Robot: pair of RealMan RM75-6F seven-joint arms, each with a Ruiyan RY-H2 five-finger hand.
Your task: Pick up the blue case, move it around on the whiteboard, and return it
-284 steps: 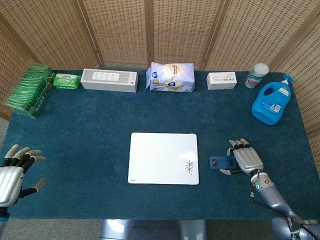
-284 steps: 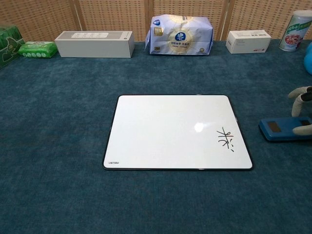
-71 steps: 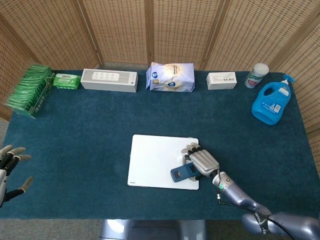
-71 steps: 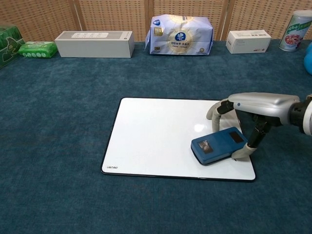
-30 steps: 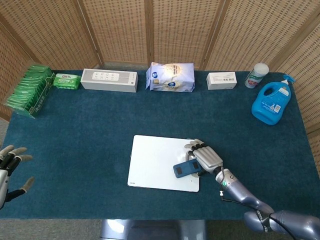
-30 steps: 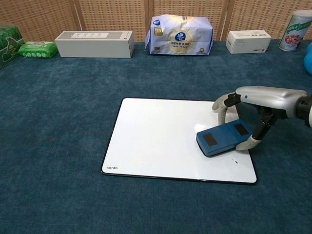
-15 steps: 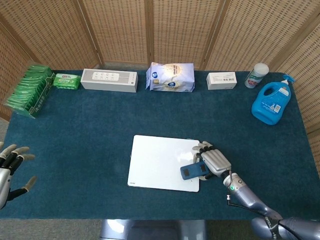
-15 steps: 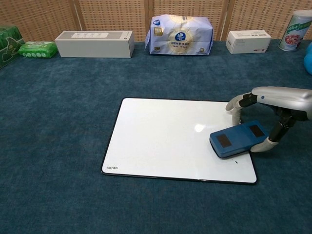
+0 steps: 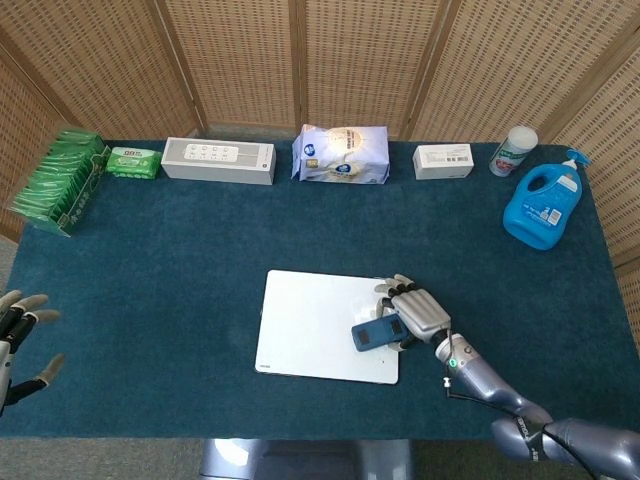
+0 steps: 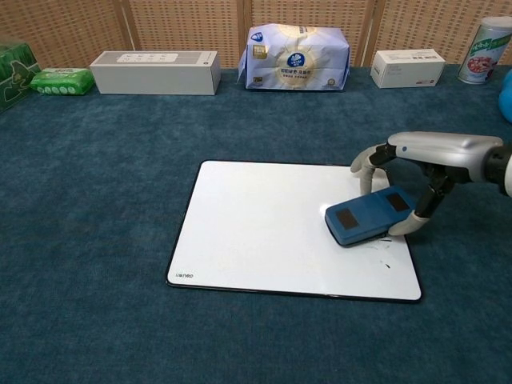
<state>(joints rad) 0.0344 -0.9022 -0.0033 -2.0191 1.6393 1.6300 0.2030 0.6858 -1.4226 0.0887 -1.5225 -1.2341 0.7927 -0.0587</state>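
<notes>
We judge step 2 of 3 is in hand: the rubbing pass. The right hand (image 10: pixel 416 172) holds the blue case (image 10: pixel 370 215) from above, fingers (image 10: pixel 366 167) curled over its far edge and thumb at the near edge, the case flat on the right part of the whiteboard (image 10: pixel 256 224). Faint marks show just nearside of the thumb. Next we expect a pass over them, then the return to the cloth on the thumb's outer side. The left hand (image 9: pixel 18 335) hangs apart, fingers spread, holding nothing.
</notes>
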